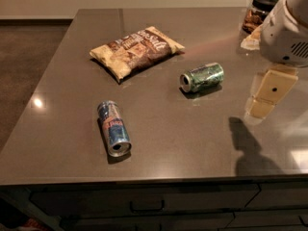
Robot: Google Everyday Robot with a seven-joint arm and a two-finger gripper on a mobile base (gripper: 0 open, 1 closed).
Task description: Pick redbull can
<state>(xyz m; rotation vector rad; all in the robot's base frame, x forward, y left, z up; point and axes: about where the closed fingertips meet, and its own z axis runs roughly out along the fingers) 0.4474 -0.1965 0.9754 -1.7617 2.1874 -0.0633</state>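
The redbull can (113,128) lies on its side on the grey table (163,129), near the front left, its silver top pointing toward the front edge. It is slim, blue and silver with a red logo. My gripper (263,100) hangs above the table at the right, well away from the can, with nothing seen in it. Its cream-coloured fingers (269,91) point down and its shadow falls on the table below.
A green patterned can (202,77) lies on its side mid-table. A brown chip bag (135,49) lies at the back left. A dark-lidded jar (261,11) stands at the back right. Drawers (144,203) run under the table's front edge.
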